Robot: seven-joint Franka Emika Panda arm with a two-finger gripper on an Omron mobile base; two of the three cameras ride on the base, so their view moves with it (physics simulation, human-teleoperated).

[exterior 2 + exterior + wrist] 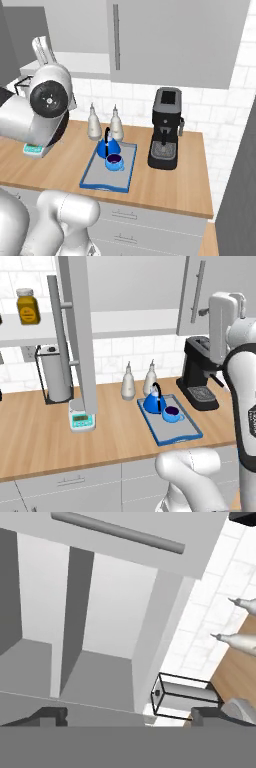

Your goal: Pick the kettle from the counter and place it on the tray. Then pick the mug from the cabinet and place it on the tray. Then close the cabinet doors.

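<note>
The blue kettle [154, 401] [108, 146] and the rounder blue mug [172, 413] [114, 161] both stand on the blue-rimmed grey tray [177, 430] [107, 177], which lies on the wooden counter [40, 431]. The cabinet [130, 286] is open on its left half. Its left door [80, 331] is swung out edge-on toward me. The right door [215, 296] [175, 40] looks closed or nearly so. My gripper [129, 714] is open and holds nothing. It is raised in front of the bare cabinet interior [110, 612], with the right door's bar handle [117, 532] near the frame top.
A black coffee machine [200, 376] [165, 130] stands right of the tray. Two pale bottles [128, 383] [94, 122] are behind the tray. A paper towel holder [55, 373] [185, 694] and a small scale [81, 416] sit to the left. A yellow jar [27, 306] stands on an open wall shelf.
</note>
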